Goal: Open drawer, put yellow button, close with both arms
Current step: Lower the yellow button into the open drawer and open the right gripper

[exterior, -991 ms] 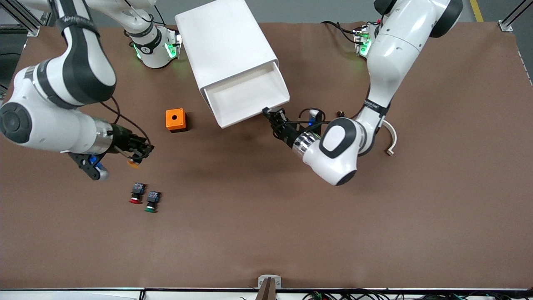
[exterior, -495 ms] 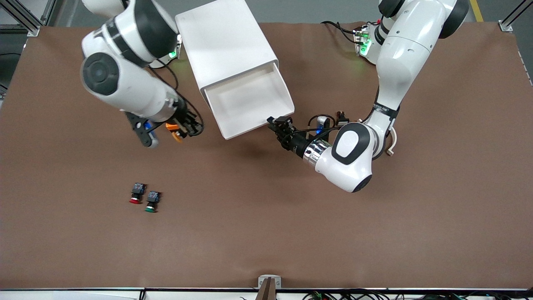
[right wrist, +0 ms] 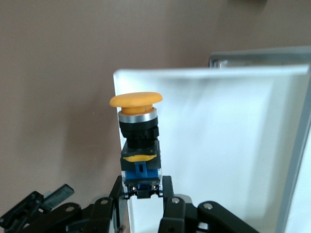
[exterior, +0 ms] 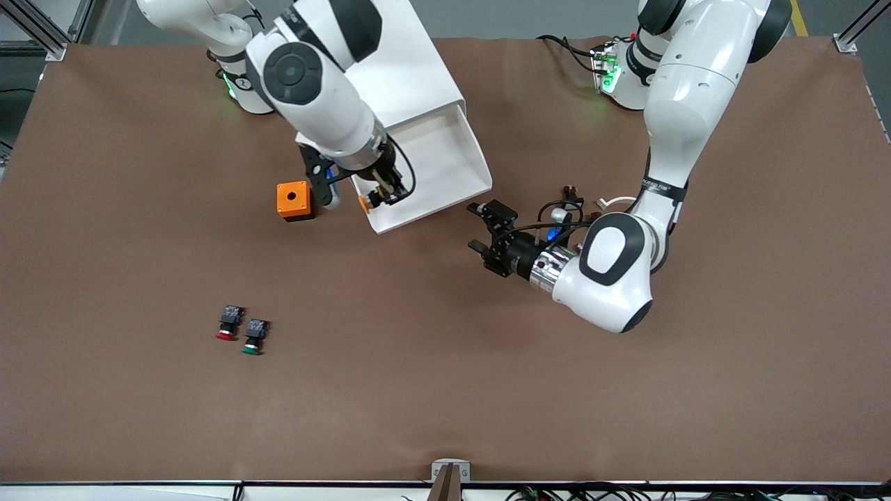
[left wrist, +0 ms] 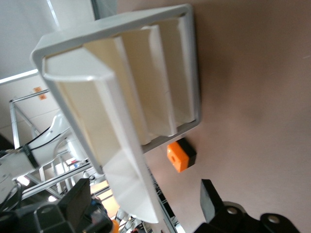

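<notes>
The white cabinet (exterior: 418, 76) has its top drawer (exterior: 438, 160) pulled out, and the tray shows bare inside. My right gripper (exterior: 379, 197) hangs over the drawer's front corner at the right arm's end. It is shut on the blue-black body of the yellow button (exterior: 363, 203), cap pointing away from the fingers. In the right wrist view the yellow button (right wrist: 138, 136) stands above the right gripper (right wrist: 143, 190), at the edge of the drawer (right wrist: 218, 145). My left gripper (exterior: 485, 235) is open and holds nothing, high over the table just off the drawer's front. The left wrist view shows the left gripper (left wrist: 145, 206) facing the drawer (left wrist: 126, 179).
An orange box (exterior: 294, 200) with a round hole sits beside the drawer's front corner, toward the right arm's end; it also shows as the orange box (left wrist: 180, 155) in the left wrist view. A red-capped switch (exterior: 227, 324) and a green-capped switch (exterior: 254, 337) lie nearer the front camera.
My right arm carried the yellow button from near the switches to the drawer's corner. My left gripper let go of the drawer front, opened, and drew back from it.
</notes>
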